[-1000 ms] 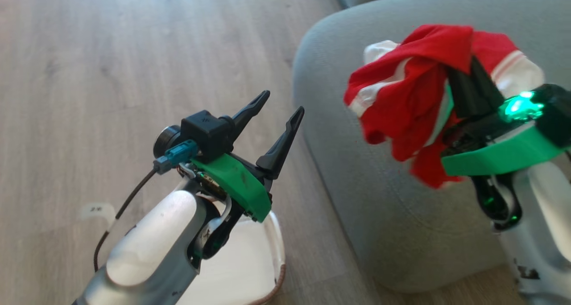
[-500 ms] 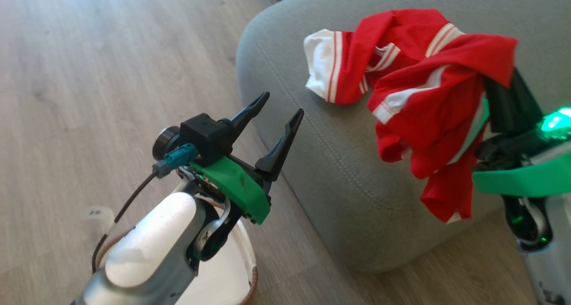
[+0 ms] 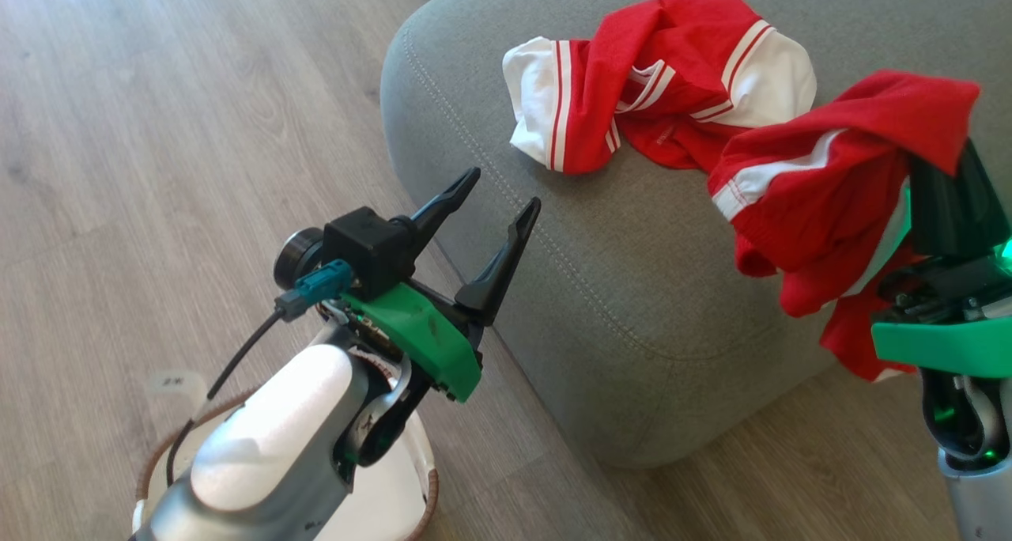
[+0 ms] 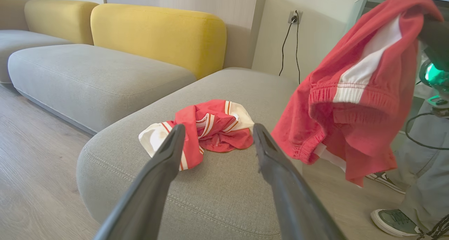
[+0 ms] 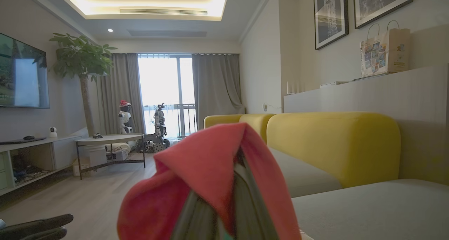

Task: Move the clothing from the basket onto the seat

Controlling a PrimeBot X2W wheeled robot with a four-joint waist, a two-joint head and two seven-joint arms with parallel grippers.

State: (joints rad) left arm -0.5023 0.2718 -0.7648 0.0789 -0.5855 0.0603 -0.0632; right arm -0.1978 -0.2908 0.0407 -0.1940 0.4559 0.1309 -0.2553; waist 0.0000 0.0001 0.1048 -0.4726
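Head view has the right tool (image 3: 941, 193) clamped shut on a hanging garment (image 3: 830, 201), which drapes over its dark fingers and falls below them. The lowest fold seems to dangle past the near edge of the seat (image 3: 601, 288), above the floor (image 3: 158, 130), not over the cushion top. The left tool (image 3: 504, 189) stands with its fingers spread wide and nothing between them. Ahead of it, on the seat top, lies a second garment (image 3: 648, 82) in a crumpled heap. The basket (image 3: 403, 486) sits below and behind the left tool, mostly hidden under that forearm. The part that shows holds no red, but I cannot tell whether it is empty. The step in hand looks like the placing. To do it well, the right tool should carry its load further forward over the cushion, beside the heap. It should then sink until the cloth rests on the fabric, and only then let go. Released here, the loose fold would likely drag the thin cloth off the edge. Cloth hooked over the fingertips may cling, so the tool should draw back low and slowly. Counted: two red garments, one basket, one seat beneath the work, two tools.
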